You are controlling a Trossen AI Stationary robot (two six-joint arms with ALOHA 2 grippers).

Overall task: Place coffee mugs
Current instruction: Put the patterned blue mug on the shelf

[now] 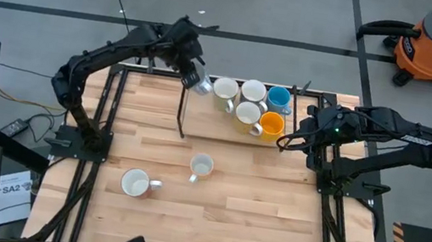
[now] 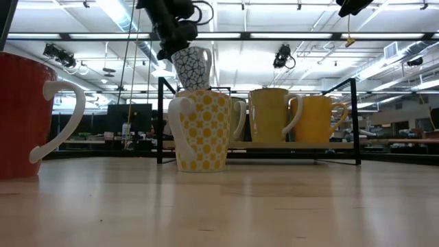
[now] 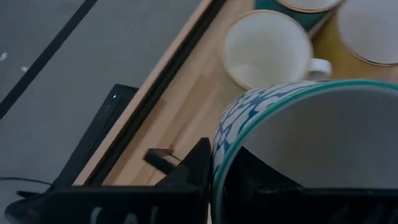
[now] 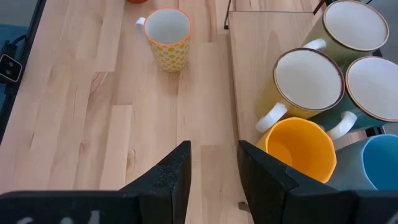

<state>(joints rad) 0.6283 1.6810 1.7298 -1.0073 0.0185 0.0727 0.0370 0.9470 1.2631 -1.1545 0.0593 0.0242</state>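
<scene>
Patience counts most now, because my left claw [image 1: 197,78] has a patterned mug [image 1: 201,82] pinched by its rim, one finger inside and one outside, and it hangs above the raised wooden tray [image 1: 199,118] at the far side of the bench [image 1: 270,215].

Just beside my claw on that tray stand the mugs already set down: a cream one [image 1: 225,91], a white-rimmed one [image 1: 253,90], a bright blue one [image 1: 278,99], a yellow one [image 1: 248,114] and an orange one [image 1: 271,126]. The bare strip of tray lies under my claw and to the side away from the cluster.

I judge the mug should go straight down onto that strip, kept level so its base lands flat, with its handle turned away from the cream mug so the two do not knock. I should open only once the base bears on the wood.

My right claw [image 4: 214,180] waits on the other side of the cluster, fingers parted and holding nothing.

Two more mugs sit on the open bench, well apart from my left claw: a yellow-dotted one [image 1: 201,167] and a red one [image 1: 135,183].
</scene>
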